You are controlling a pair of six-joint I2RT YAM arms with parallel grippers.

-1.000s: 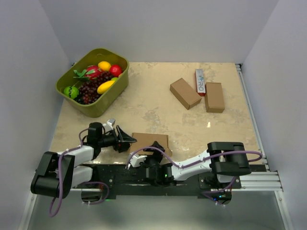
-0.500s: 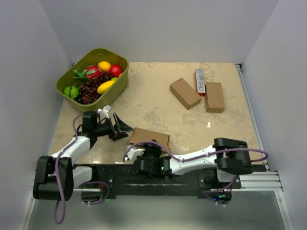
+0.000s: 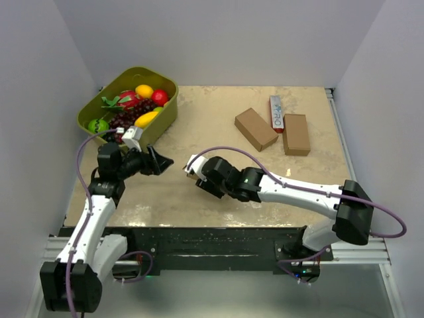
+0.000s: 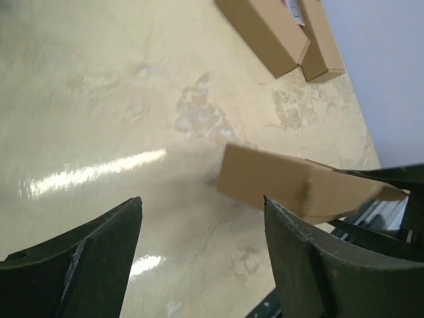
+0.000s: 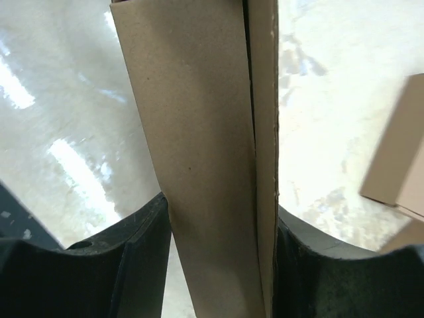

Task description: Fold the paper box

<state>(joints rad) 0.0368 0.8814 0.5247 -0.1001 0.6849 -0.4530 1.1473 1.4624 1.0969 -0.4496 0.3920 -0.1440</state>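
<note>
Right wrist, centre: my right gripper point(image 5: 222, 222) is pinching the box point(image 5: 199, 132) edge-on, left gripper point(image 4: 202, 205) is gaping empty. I'm thinking slow, square approach.

The beige marbled tabletop point(image 3: 218, 149) carries a green basket point(image 3: 151, 140) of fruit point(image 3: 130, 114) at its far left corner. Toward the far right edge lie an angled brown box point(image 3: 256, 129) and a second box point(image 3: 296, 134). A white-and-red carton point(image 3: 276, 112) sits between them, just beside both.

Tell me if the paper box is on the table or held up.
Held up: the right gripper clamps the paper box, and it hangs clear above the table.
</note>
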